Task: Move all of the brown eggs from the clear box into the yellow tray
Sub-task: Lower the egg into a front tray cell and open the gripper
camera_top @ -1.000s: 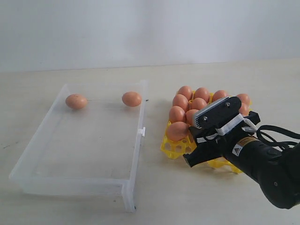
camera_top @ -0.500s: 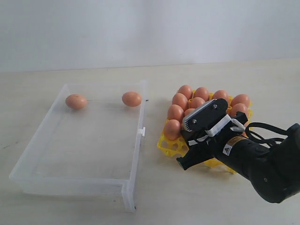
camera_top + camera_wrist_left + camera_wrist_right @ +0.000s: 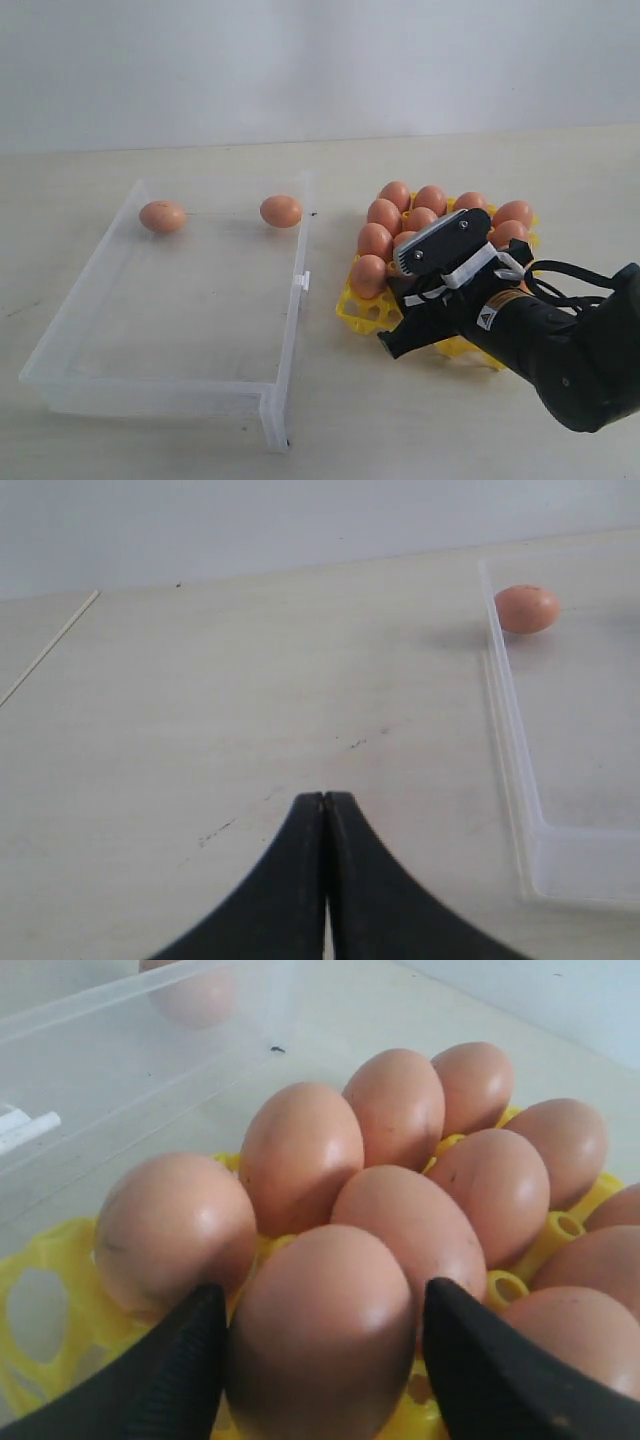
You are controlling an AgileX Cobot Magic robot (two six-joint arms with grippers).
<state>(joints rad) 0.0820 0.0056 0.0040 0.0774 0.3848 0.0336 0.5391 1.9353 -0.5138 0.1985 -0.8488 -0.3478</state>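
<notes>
Two brown eggs point(image 3: 163, 216) point(image 3: 281, 210) lie at the far end of the clear box point(image 3: 285, 340). The yellow tray point(image 3: 362, 312) to its right holds several brown eggs. My right gripper point(image 3: 398, 305) is low over the tray's near side. In the right wrist view, the right gripper point(image 3: 322, 1290) is open around a brown egg point(image 3: 320, 1360) standing in the tray point(image 3: 60, 1260), with a narrow gap at one finger. In the left wrist view, my left gripper point(image 3: 325, 798) is shut and empty over bare table, beside the box point(image 3: 510, 740) with one egg point(image 3: 527, 608).
The box has a small white latch tab point(image 3: 303, 281) on the wall facing the tray. The right arm's black cable point(image 3: 575, 280) loops behind the gripper. A pale wall rises behind the table.
The right gripper has dropped lower and shifted left over the tray's near side, mostly in the first half second. The tray nudged slightly left. The eggs in the box have not moved.
</notes>
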